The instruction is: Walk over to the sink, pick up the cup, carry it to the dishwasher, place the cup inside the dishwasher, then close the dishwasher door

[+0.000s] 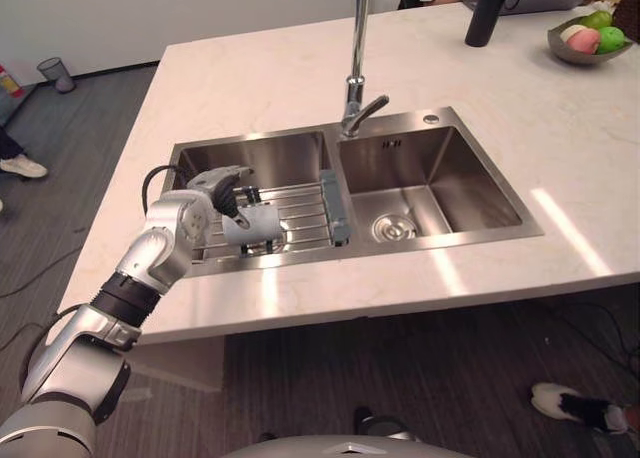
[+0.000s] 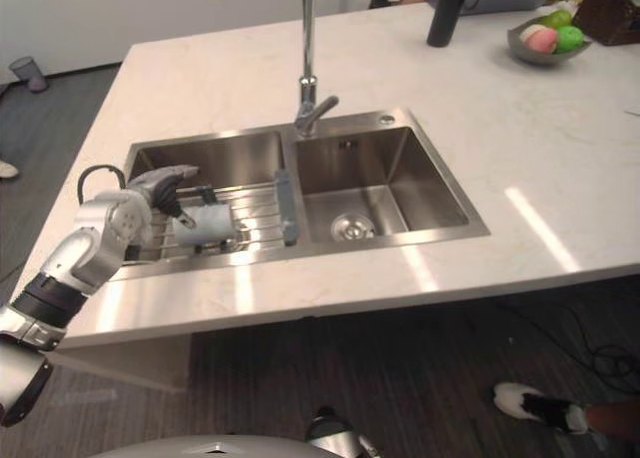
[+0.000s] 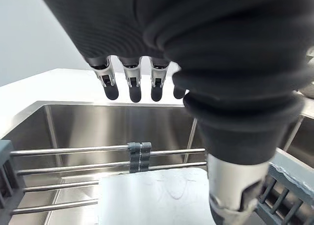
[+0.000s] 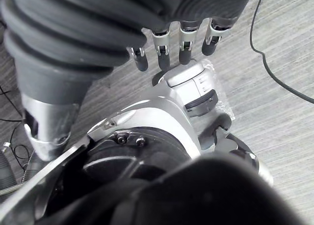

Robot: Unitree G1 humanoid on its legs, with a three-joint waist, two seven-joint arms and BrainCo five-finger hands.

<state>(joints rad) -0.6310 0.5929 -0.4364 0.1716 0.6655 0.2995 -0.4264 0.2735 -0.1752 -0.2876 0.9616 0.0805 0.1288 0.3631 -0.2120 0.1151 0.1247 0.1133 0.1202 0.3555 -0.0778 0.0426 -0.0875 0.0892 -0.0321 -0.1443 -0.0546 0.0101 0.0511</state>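
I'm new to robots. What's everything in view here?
cup: one, white, lying on rack
rack: one, wire, across left basin
sink: one, steel, two basins
tap: one, silver, behind basins
counter: one, pale marble
fruit bowl: one, grey, far right corner
dark cylinder: one, black, far edge
bin: one, grey, floor, far left
shoes: two, white, floor
left hand: silver, open over cup
right hand: silver, open, above floor

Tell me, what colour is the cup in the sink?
Pale whitish grey; the cup shows best in the left eye view, on the rack.
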